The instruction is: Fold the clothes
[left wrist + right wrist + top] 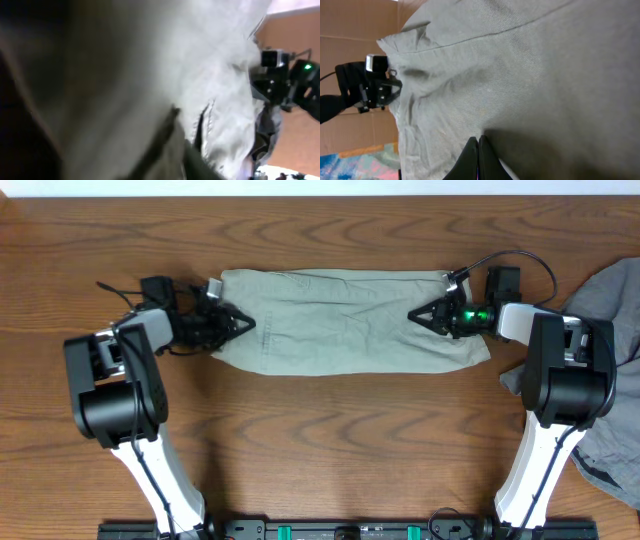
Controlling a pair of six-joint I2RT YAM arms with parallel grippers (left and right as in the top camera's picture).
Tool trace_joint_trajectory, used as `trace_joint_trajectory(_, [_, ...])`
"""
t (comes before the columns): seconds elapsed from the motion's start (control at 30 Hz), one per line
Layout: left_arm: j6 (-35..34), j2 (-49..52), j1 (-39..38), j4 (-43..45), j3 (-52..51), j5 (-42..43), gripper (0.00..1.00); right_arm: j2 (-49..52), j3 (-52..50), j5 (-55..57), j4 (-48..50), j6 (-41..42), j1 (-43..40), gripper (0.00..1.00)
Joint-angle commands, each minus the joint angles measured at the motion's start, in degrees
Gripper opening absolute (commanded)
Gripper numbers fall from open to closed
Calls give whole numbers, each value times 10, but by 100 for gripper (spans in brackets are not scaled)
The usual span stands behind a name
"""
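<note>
1. The left hand (245, 323) sits at the 9 o'clock end of the shorts (340, 320). Its fingers look drawn close together over the cloth edge. Its wrist view is too blurred to settle it, so I cannot tell whether it has cloth pinched; it is not fully closed.
2. The right hand (418, 314) sits at the 3 o'clock end, fingers pressed together to a point against the fabric. It is closed, but the pictures do not show whether a fold lies between the tips.
3. The shorts lie flat toward 12 o'clock on the tabletop (330, 440), their long axis running from 9 to 3. They are spread in a long band, with light wrinkles near the 9 o'clock end.
4. The hands face each other across the garment. I judge this is so that both ends can be lifted or drawn together evenly, keeping the fold square.
5. The fold looks barely begun: the cloth is spread out, and I see no end turned over toward the other.
6. A darker grey garment (610, 310) lies bunched at the 3 o'clock edge, partly under the right arm and apart from the shorts. It is probably waiting its turn.
7. Risk: a thin pinch may slip or catch only one layer.
</note>
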Motion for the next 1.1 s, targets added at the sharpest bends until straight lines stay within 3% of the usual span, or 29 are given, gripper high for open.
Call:
trace_joint_trajectory(0.0, [-17,24,0,-12,-19,-78,7,21,-18,25,-22,-10,7,2])
trace_joint_trajectory(0.27, [2,-88,69,-91,-18,-94,6,-63,-18,39,-64,-52,-8,2])
trace_joint_trajectory(0.43, [26,-219,78,-167,-3,-184,6,-204,-18,181,-112,-52,-15,1])
trace_joint_trajectory(0.7, [29,-294,-23,-259,19,-312,6,-334,-18,277,-160,-52,-14,1])
trace_joint_trajectory(0.87, [-31,-318,-96,-280,38,-432,6,-337,-18,281,-198,-52,-14,1])
trace_joint_trajectory(1.07, [-37,-319,-134,-324,97,-463,6,-317,-18,344,-222,-52,-8,1])
